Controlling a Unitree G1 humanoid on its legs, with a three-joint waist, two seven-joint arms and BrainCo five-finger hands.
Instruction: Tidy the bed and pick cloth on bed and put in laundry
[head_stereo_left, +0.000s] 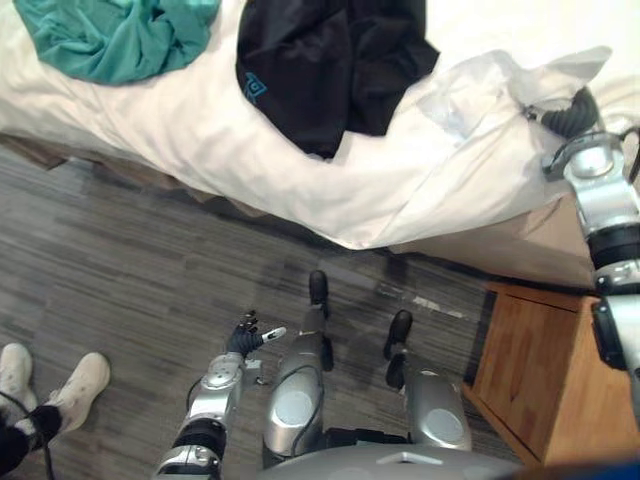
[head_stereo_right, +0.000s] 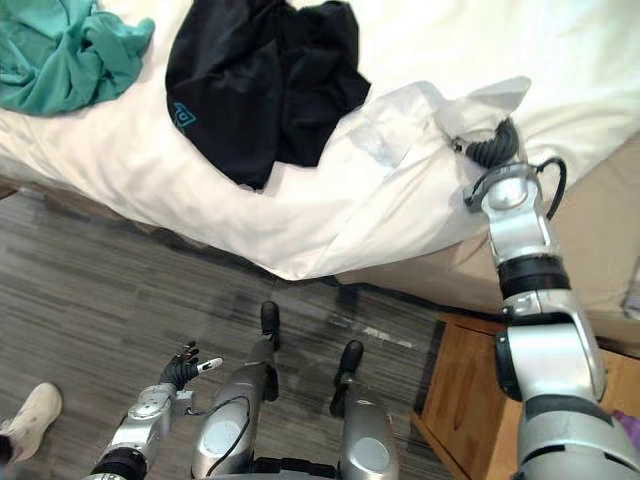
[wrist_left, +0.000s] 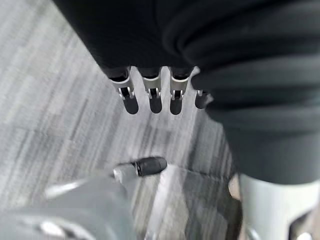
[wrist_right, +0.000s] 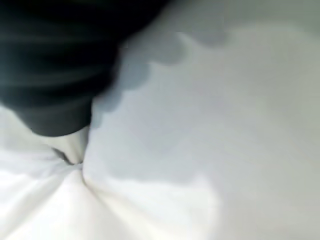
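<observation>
at the near corner of the bed the right hand is sunk into a raised fold of the white sheet — its fingers are buried in the cloth, so i cannot tell whether they grip it. the black garment lies crumpled on the sheet near that hand, to the robot's left and apart from it. the teal garment lies beyond it, well apart. the left hand hangs low over the grey floor, fingers straight, thumb apart — holding nothing. a wooden nightstand stands beneath the right arm, and a person's white shoes stand on the floor at far left.
</observation>
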